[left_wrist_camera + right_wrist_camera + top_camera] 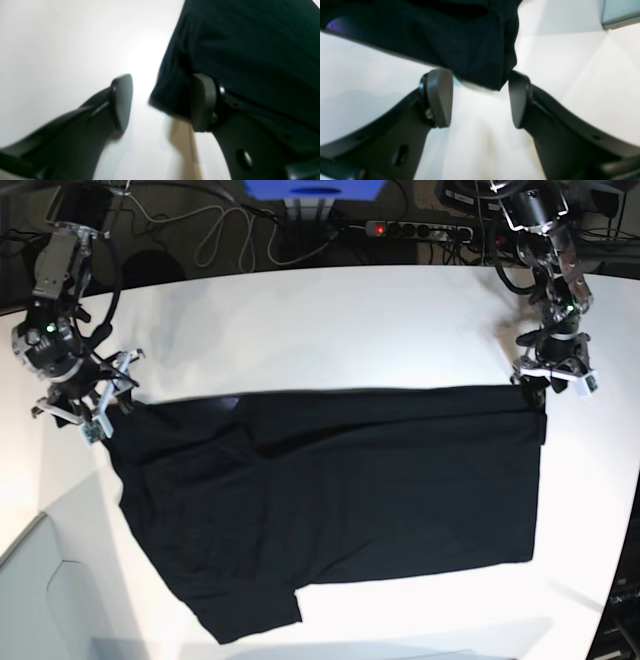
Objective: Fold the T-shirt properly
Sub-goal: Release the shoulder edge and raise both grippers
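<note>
The black T-shirt (340, 490) lies spread on the white table (330, 320), plain side up, with one folded edge along its far side. My left gripper (550, 383) stands at the shirt's far right corner. In the left wrist view the left gripper (162, 101) is open, and the shirt corner (237, 50) rests against one pad (203, 102) without being clamped. My right gripper (100, 412) is at the far left corner. It (480, 98) is open too, with the shirt's corner (475, 57) hanging loose between the fingertips. A small purple patch (332, 25) shows at that edge.
A power strip (420, 228), cables (230, 235) and a blue box (315, 188) lie beyond the table's far edge. The table's right edge drops off near the lower right. A grey object (620, 12) sits at the upper right of the right wrist view.
</note>
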Tool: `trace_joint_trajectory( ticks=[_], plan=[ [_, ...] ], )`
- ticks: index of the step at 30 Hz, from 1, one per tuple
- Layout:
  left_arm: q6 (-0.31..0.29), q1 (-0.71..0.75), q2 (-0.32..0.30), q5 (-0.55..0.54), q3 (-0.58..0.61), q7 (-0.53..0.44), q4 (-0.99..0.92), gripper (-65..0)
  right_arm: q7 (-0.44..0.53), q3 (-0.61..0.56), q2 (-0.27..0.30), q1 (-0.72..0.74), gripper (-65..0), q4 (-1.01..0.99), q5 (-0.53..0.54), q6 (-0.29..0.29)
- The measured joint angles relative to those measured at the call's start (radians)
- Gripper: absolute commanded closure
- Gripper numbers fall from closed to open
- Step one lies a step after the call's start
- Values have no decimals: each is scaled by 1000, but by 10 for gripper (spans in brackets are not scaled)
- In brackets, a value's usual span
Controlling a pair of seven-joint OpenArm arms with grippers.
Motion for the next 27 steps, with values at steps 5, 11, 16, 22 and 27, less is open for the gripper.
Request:
trace_joint_trajectory(
  ticks=[5, 11, 16, 22, 27],
  plan=[
    [2, 0, 0, -4, -1, 2, -6, -174, 0, 0, 0, 0, -342, 0, 1, 0],
    [3, -1, -3, -10, -1, -8, -26, -45, -1, 1, 21, 0, -342, 0, 0, 0],
    [3, -2, -3, -10, -1, -9, -27, 0, -2, 74, 19, 0, -343, -6, 0, 0],
    [3, 2, -3, -10, -1, -9, -25, 0, -1, 94, 16, -2, -372, -75, 2, 0],
    [3, 7, -3, -10, -5, -10, -24, 0, 1, 100, 17, 13, -375, -116, -3, 0]
  ],
)
